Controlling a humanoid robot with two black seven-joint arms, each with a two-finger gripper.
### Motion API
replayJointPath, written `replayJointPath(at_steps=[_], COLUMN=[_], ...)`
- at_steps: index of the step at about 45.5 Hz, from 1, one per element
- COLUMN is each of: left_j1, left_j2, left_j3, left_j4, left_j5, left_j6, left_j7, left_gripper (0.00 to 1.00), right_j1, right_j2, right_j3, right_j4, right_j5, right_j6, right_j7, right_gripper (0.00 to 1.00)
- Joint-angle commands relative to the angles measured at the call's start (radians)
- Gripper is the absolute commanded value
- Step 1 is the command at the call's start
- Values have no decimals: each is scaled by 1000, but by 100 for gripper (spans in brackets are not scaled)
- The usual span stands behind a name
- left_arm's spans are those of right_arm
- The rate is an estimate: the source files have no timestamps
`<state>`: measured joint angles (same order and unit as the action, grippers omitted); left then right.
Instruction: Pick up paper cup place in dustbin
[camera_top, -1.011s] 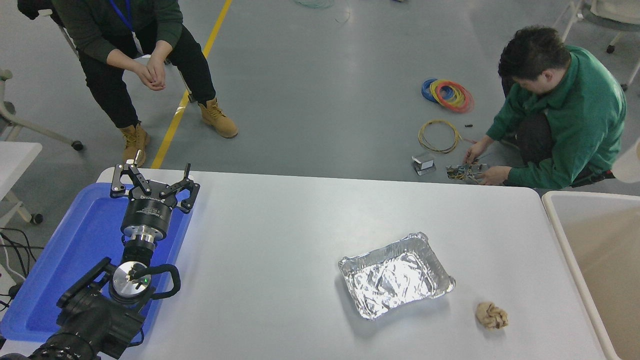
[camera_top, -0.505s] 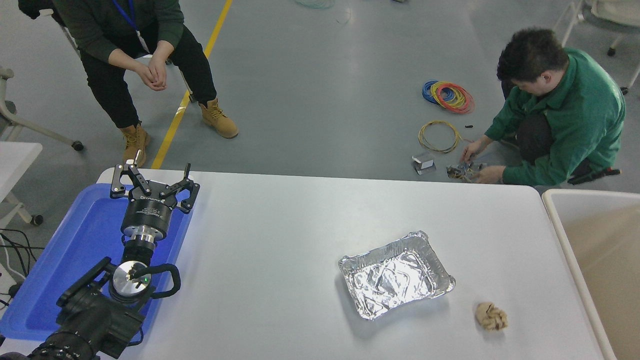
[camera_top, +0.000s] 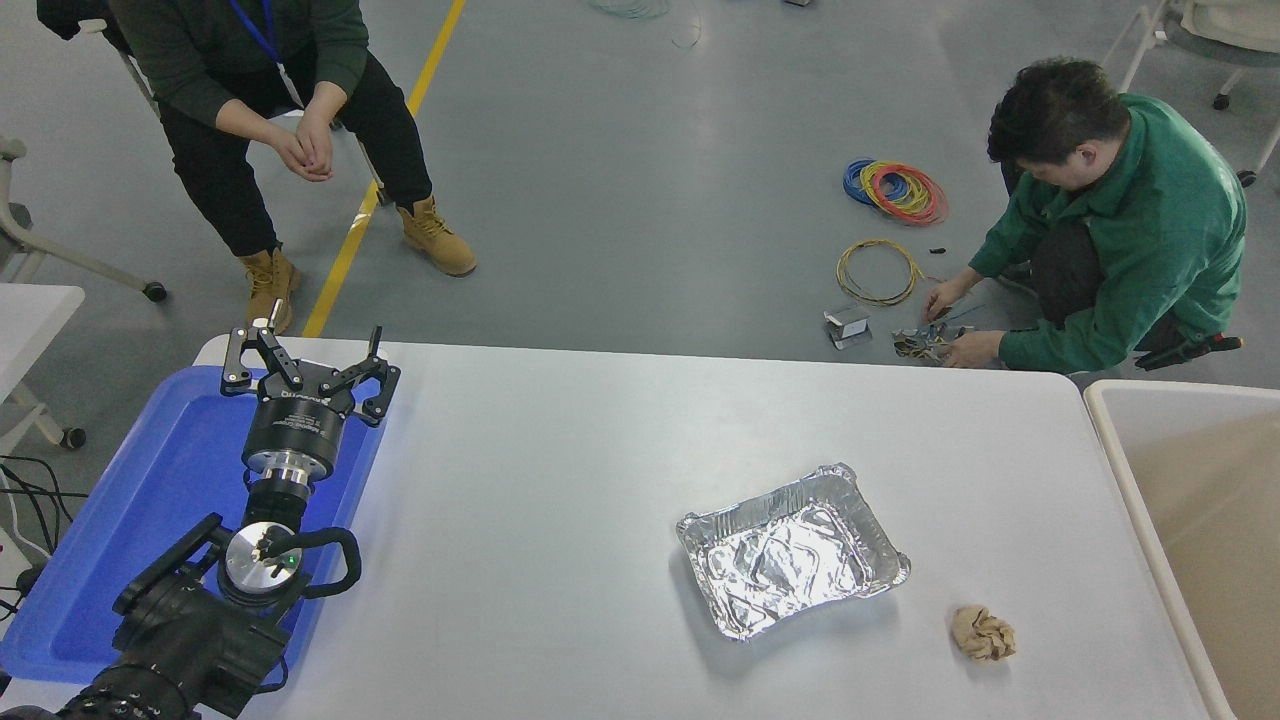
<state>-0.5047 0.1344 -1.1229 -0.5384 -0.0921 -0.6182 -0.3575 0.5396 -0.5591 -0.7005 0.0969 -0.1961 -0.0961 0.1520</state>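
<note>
The left claw (camera_top: 305, 350) is hovering open over the blue tray (camera_top: 120, 540); the dustbin (camera_top: 1120, 470) is standing at the counter's (camera_top: 560, 460) right end; the right claw is lying out of view.

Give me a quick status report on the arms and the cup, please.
Left tool open, parked over blue tray. Right arm out of view. No paper cup visible. Dustbin at right edge; foil tray and brown paper ball on table.

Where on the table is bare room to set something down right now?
Widest bare stretch: between the blue tray and the foil tray. Also bare along the far edge. Tighter at the near right: foil tray, crumpled paper ball, dustbin.
</note>
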Motion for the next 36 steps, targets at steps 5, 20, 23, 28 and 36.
replayJointPath(at_steps=[5, 20, 23, 28, 36], left_j1=[0, 0, 0, 0, 0], left_j2=[-1, 1, 1, -1, -1], left_j3=[0, 0, 0, 0, 0], left_j4=[0, 0, 0, 0, 0], left_j5=[0, 0, 0, 0, 0], left_j6=[0, 0, 0, 0, 0], left_j7=[0, 0, 0, 0, 0], left_gripper=[100, 100, 100, 100, 100], right_j1=[-15, 5, 32, 128, 391], right_j2=[22, 21, 13, -24, -134], right_j3=[13, 18, 18, 6, -28], right_j4=[3, 17, 20, 26, 210], right_j5=[9, 9, 9, 7, -17], right_j6=[-13, -4, -1, 6, 9], right_j7=[-3, 0, 0, 0, 0], right_gripper=[55, 100, 100, 100, 100])
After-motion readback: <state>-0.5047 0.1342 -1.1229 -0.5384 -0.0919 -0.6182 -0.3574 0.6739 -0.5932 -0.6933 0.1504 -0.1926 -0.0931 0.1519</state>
